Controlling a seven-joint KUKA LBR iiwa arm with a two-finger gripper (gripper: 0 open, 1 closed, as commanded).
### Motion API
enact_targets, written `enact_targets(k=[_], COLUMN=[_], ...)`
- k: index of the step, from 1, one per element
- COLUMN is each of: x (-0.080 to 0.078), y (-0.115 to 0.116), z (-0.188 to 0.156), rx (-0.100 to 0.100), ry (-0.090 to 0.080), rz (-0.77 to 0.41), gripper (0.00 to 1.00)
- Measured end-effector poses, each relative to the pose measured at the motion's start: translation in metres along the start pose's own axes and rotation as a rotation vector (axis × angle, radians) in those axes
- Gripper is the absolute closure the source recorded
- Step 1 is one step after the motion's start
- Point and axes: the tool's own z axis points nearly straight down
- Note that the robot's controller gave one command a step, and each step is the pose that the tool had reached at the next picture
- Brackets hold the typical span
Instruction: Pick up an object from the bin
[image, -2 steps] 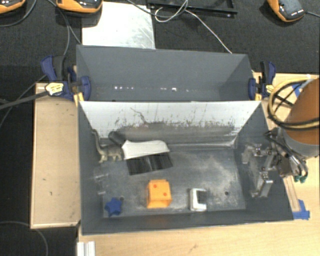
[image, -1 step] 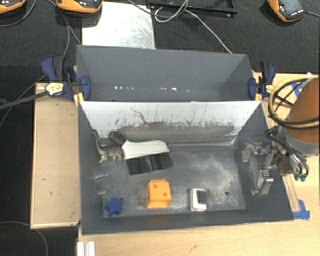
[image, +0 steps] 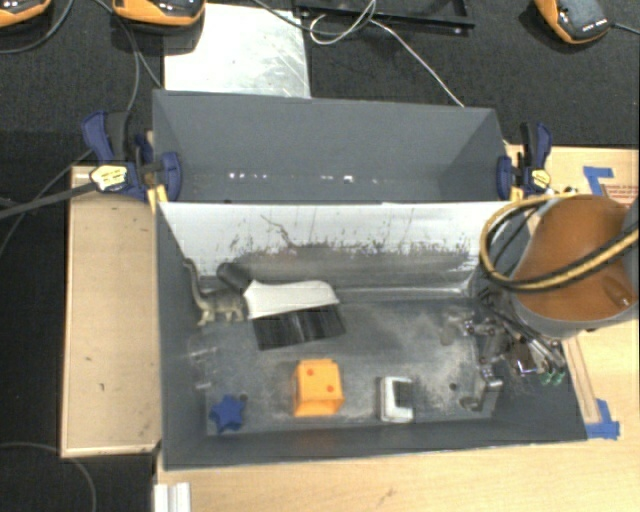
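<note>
My gripper (image: 488, 382) hangs low at the right end of the bin, close to the floor and near the front wall. Nothing shows in its grasp. The nearest loose thing is a small white bracket-shaped piece (image: 396, 398), lying on the floor to the gripper's left, apart from it. Further left sits an orange cube (image: 318, 388) with small dots on its top face.
A brush with a white back and black bristles (image: 291, 312) lies at the middle left. A grey dinosaur toy (image: 216, 300) stands beside it by the left wall. A small blue piece (image: 228, 412) rests in the front left corner, a clear item (image: 201, 361) above it.
</note>
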Motion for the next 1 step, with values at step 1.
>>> enact_targets(k=[1], x=[-0.0479], y=[0.0189], z=[0.0524], rx=[-0.001], ry=[-0.005], rz=[0.03], gripper=[0.0])
